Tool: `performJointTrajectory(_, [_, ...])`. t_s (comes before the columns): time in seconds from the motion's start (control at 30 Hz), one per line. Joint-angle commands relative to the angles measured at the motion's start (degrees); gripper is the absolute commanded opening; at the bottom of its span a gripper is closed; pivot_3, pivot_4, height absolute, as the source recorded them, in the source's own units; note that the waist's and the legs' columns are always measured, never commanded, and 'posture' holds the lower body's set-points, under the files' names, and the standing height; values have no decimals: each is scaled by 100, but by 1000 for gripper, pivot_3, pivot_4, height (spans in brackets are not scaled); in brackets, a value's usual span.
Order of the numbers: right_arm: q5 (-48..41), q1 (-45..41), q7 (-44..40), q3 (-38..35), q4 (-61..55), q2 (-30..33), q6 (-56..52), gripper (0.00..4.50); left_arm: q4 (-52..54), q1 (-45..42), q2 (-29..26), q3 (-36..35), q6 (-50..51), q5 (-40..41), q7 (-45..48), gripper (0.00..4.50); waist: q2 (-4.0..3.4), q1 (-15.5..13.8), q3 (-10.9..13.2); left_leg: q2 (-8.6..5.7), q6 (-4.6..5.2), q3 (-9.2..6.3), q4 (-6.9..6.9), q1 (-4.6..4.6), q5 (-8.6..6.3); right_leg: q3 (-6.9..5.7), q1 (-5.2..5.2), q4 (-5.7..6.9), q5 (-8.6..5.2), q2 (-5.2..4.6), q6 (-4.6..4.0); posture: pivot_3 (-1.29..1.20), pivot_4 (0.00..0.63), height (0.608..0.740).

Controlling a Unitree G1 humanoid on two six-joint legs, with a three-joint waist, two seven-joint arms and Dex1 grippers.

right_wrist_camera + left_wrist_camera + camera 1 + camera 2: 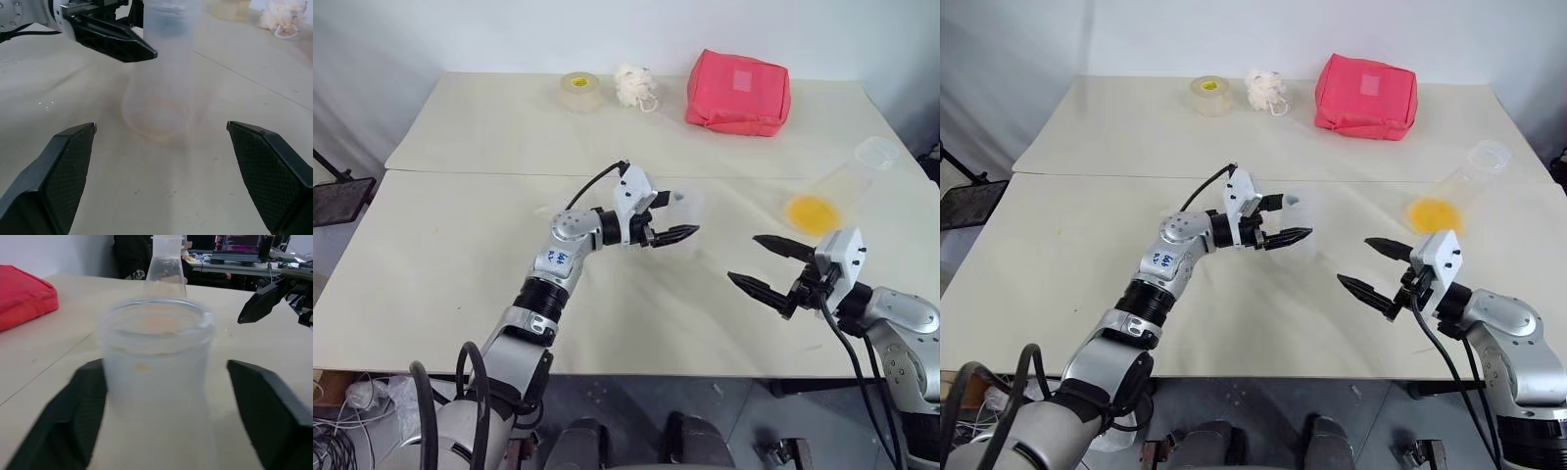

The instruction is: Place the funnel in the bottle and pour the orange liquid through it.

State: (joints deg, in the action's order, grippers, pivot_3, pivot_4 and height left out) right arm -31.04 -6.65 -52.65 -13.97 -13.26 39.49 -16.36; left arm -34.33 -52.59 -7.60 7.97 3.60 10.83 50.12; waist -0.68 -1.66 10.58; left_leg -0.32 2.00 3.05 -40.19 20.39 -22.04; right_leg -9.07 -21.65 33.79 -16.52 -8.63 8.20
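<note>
I have the left gripper (677,217) set around the bottle (156,382), fingers spread wide on both sides with gaps showing, so it brackets the bottle at mid-table without clamping. The right gripper (766,262) waits wide and empty, just short of the flask (842,186) standing upright with the orange liquid (811,211) pooled in it. I can't make out the funnel.

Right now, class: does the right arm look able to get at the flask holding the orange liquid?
Probably yes: the right gripper is open, and the flask stands just beyond it with bare table between.
</note>
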Motion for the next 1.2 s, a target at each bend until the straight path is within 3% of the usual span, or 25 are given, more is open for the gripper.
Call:
performJointTrajectory(0.03, [-133, -74, 19, -135, -118, -21, 31, 4500, 381, 88, 11, 25, 156, -23, -25, 4450, 0, 5, 0, 0, 0, 0, 0, 0, 0, 0, 0, 0, 0, 0, 0, 0, 150, 740])
performJointTrajectory(0.23, [-117, -249, -75, -124, 14, 61, 12, 4500, 1453, 423, -229, 33, 919, 138, 114, 4450, 0, 9, 0, 1, 0, -7, 0, 0, 0, 0, 0, 1, 0, 0, 0, 0, 150, 740])
performJointTrajectory(0.43, [-91, -383, -196, -96, 126, 129, -32, 4500, 2361, 570, -803, -28, 1686, 148, 218, 4450, -1, 13, 0, 2, 0, -18, -2, 0, 0, 2, 0, 2, 0, 0, 0, 0, 150, 740])
performJointTrajectory(0.77, [-82, -524, -674, -17, 325, 452, -198, 4500, 2896, 716, -2263, -1110, 2058, 345, 58, 4450, -1, 19, 0, 4, -1, -53, -2, -1, 0, 3, -1, 5, 0, 0, 0, 0, 150, 740])
performJointTrajectory(0.93, [30, -639, -867, 37, 468, 429, -31, 4500, 3449, 2087, -3089, -1960, 2091, 406, -114, 4450, -4, 87, -1, 12, -2, -54, 9, -9, -1, 5, -2, 5, 0, 0, 0, 0, 150, 740])
performJointTrajectory(1.2, [21, -709, -949, 132, 591, 370, 4, 4500, 4181, 4264, -3077, -3433, 1787, 659, -791, 4450, -1, 9, 1, 24, -2, -73, -9, -3, -2, 8, 8, 5, 0, -6, 0, 0, 150, 740])
